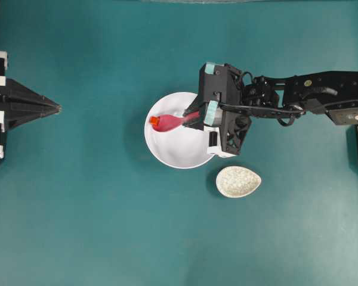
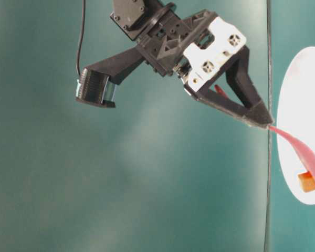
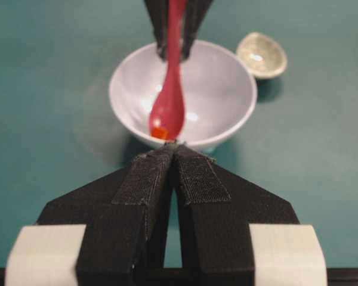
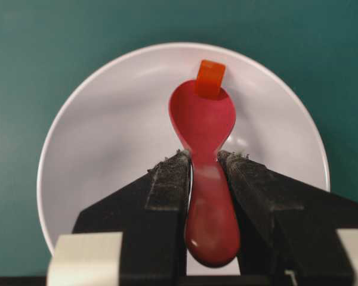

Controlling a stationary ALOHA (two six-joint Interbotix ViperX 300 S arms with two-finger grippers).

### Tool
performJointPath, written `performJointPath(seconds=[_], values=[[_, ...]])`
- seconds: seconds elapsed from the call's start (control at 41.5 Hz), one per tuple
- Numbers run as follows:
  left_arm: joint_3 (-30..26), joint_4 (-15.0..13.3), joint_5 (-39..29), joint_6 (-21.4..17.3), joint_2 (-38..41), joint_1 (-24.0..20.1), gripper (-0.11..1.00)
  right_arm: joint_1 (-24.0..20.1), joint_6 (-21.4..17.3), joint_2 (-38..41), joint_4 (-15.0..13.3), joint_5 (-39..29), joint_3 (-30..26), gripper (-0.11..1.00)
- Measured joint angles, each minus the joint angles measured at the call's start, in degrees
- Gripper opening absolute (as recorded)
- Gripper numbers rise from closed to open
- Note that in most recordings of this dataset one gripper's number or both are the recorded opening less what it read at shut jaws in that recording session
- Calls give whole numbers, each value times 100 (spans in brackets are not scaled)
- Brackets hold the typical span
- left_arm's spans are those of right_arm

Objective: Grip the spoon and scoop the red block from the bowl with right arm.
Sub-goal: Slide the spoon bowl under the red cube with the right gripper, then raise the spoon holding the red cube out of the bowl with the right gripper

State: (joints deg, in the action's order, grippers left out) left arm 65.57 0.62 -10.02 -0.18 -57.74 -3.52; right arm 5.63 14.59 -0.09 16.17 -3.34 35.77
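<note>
Teal desk, and your right claw is clamped on the spoon over the bowl.
Largest to smallest: the white bowl near the desk's middle, the speckled oval dish beside it, your left claw pinched closed and empty, the pink spoon's scoop inside the bowl, the red block at its tip.

Lighting is even and fairly bright from above, casting soft shadows beside the bowl and the small dish in the overhead view. The table-level view looks hazy, with pale blotches across its teal background. The spoon shows glossy highlights; the nearest gripper fingers are slightly soft.
</note>
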Motion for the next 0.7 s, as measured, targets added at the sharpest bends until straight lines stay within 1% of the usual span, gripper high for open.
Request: performJointPath(seconds=[0.145,0.53,0.698], values=[[0,0,-35,0,0,0,0,-26,-70,-9,0,229,105,25],[0,0,-132,0,0,0,0,-281,-70,0,0,668,308,25],[0,0,-132,0,9,0,0,-316,-70,0,0,896,404,25]])
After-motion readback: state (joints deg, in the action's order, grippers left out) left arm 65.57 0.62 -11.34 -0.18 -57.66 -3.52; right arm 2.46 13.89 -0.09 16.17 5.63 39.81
